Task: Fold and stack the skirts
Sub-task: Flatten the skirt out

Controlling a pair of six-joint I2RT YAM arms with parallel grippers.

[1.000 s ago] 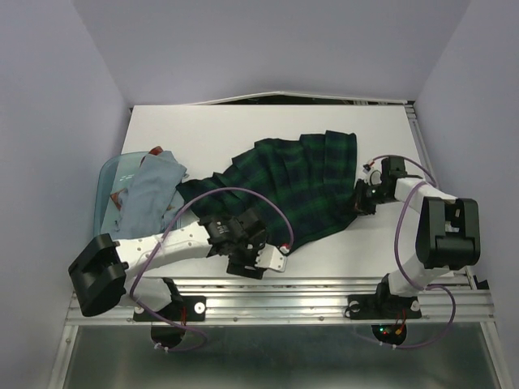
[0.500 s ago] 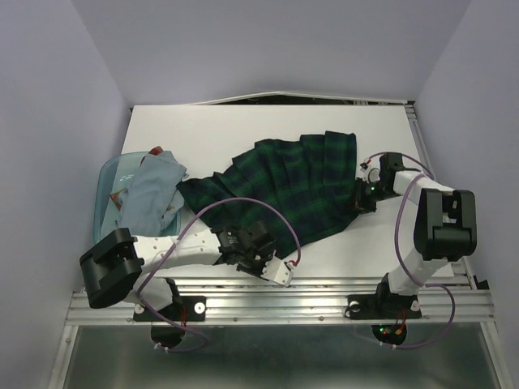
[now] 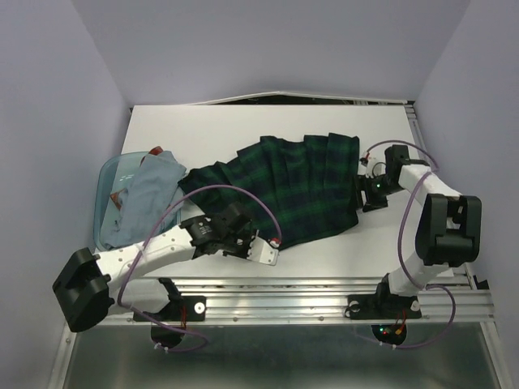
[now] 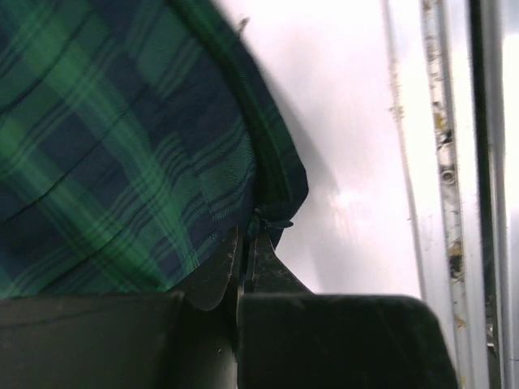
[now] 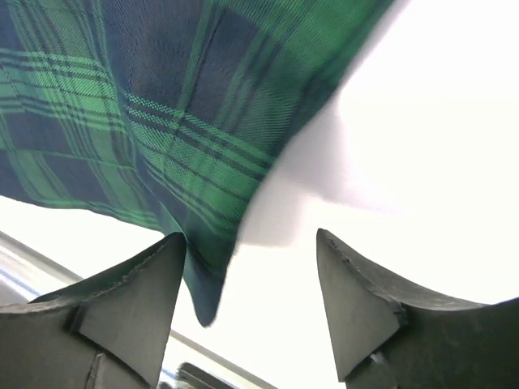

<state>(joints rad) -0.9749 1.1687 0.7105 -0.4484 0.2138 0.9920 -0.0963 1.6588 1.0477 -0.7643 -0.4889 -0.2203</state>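
- Tartan skirt (image 3: 292, 182), nearest part first: dark green and navy checks crossed by thin bright green lines, with one hem corner at about 6 o'clock on the white table (image 3: 211, 130), close to the near edge.
- Left gripper (image 3: 272, 245) at that same corner, jaws pressed together and clamped on a small nip of the hem edge. From the wrist camera, cloth fanning away towards 10 o'clock and bare table towards 2 o'clock.
- Further in, more of the same skirt: pleated, spread fairly flat across the middle of the table. Narrow end at about 9 o'clock, wide end reaching up to about 1 o'clock, pleats showing as long straight folds.
- Right gripper (image 3: 363, 194) at 3 o'clock, just beside the skirt's right-hand edge, jaws standing well apart and gripping nothing. From its wrist camera, a pointed corner of tartan beside one finger and bare table by the other; touching or not, cannot tell.
- At 9 o'clock, pale grey-blue skirt (image 3: 146, 194), crumpled and draped over the translucent blue tub (image 3: 105, 182), its right edge meeting the tartan's narrow end.
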